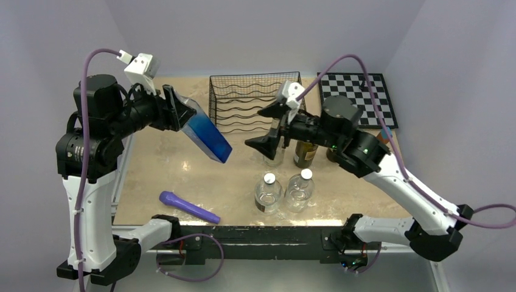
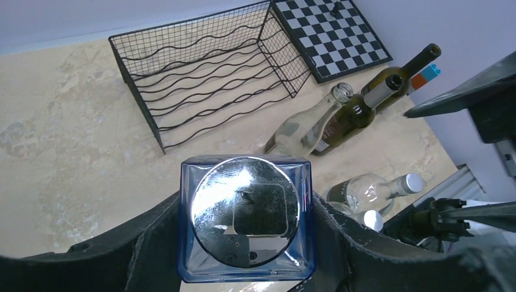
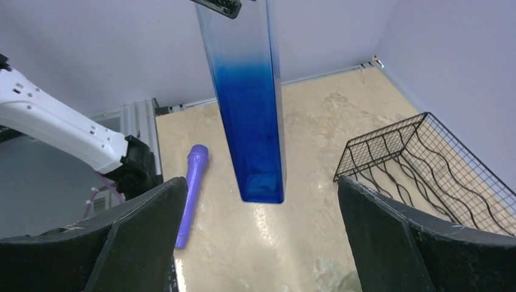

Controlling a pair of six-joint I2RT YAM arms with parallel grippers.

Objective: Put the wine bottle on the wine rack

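Observation:
My left gripper [image 1: 182, 114] is shut on the neck end of a tall square blue glass bottle [image 1: 208, 136] and holds it tilted in the air, base down toward the table, left of the black wire wine rack [image 1: 243, 100]. In the left wrist view the bottle's silver cap [image 2: 243, 210] sits between my left gripper's [image 2: 246, 243] black fingers, with the rack [image 2: 207, 79] beyond. My right gripper [image 1: 261, 128] is open and empty in front of the rack. In the right wrist view it [image 3: 258, 207] faces the blue bottle [image 3: 249, 115].
A clear wine bottle [image 1: 275, 155] and a dark one [image 1: 305, 152] stand under the right arm. Two small white-capped clear bottles [image 1: 268, 191] stand near the front edge. A purple stick-shaped object [image 1: 188, 207] lies front left. A chessboard [image 1: 359, 97] lies back right.

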